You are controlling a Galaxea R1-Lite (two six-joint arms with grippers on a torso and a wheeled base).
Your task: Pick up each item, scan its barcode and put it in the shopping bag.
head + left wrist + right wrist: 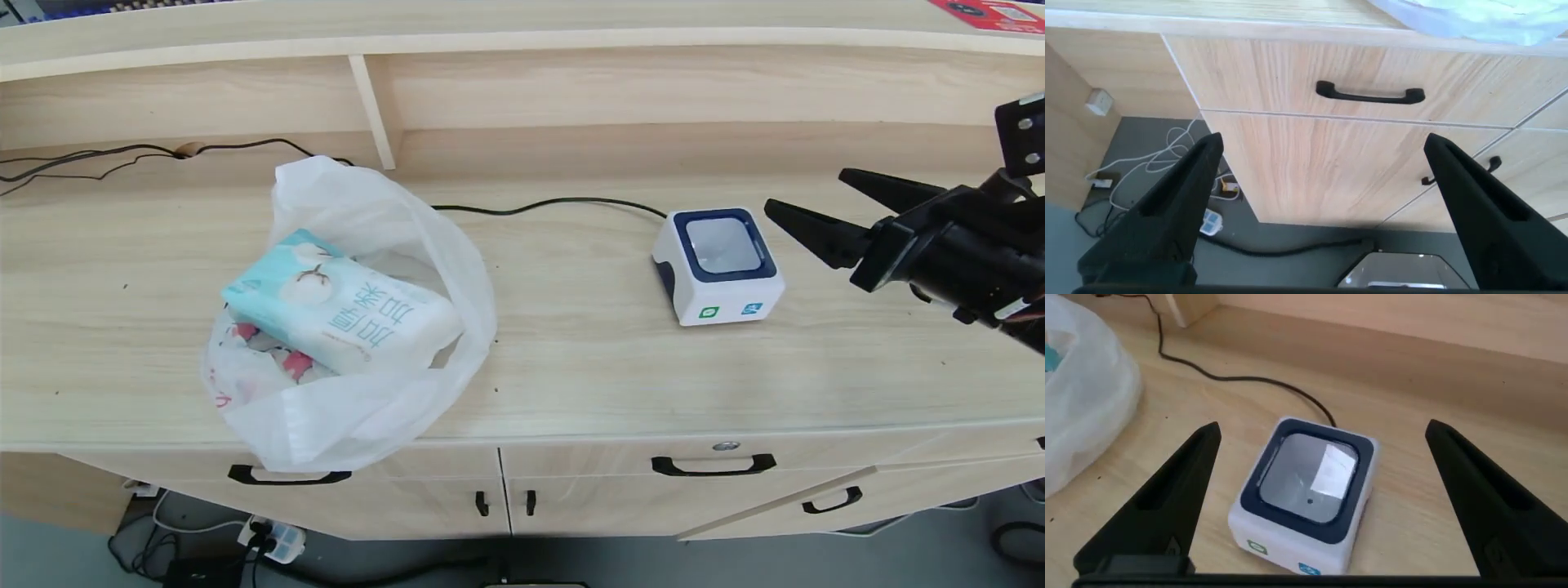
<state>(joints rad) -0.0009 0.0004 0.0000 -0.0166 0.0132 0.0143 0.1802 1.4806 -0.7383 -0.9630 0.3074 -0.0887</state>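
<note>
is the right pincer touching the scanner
Apart. The right wrist view shows bare counter between the scanner and each finger of the open right pincer, which sits wide of it.

Light wood counter [588, 367] here. On its left part sits the white plastic bag [343, 196], mouth open, its near side sagging over the front edge. To the right, well apart, the white scanner [718, 265] stands window up. A black cable [539, 204] runs along the back from scanner to bag; thin wires [82, 159] trail far left.
</note>
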